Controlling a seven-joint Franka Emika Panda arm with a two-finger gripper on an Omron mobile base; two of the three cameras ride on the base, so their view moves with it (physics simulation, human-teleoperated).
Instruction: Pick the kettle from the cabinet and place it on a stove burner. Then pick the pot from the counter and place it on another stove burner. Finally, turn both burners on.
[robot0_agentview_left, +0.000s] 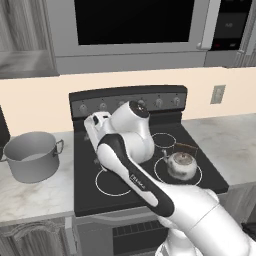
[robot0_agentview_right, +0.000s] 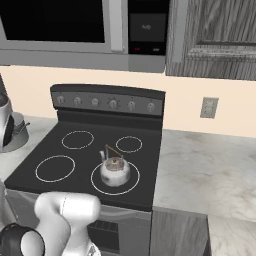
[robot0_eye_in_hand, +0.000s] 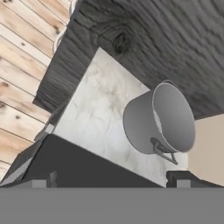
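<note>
A small silver kettle (robot0_agentview_left: 180, 165) is seated on the near right burner (robot0_agentview_left: 161, 176). The grey stockpot (robot0_agentview_left: 32, 155) is left on the counter (robot0_agentview_left: 35, 192), and the gripper (robot0_eye_in_hand: 114, 181) is held wide open, empty.

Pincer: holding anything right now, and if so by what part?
Nothing held. The pincer is open with empty jaws, aimed at the pot on the counter, apart from it. The kettle sits on a front burner.

pot (robot0_agentview_left: 32, 156) alone on counter (robot0_agentview_left: 35, 192), open all round; kettle (robot0_agentview_left: 181, 165) occupies front-right burner.
</note>
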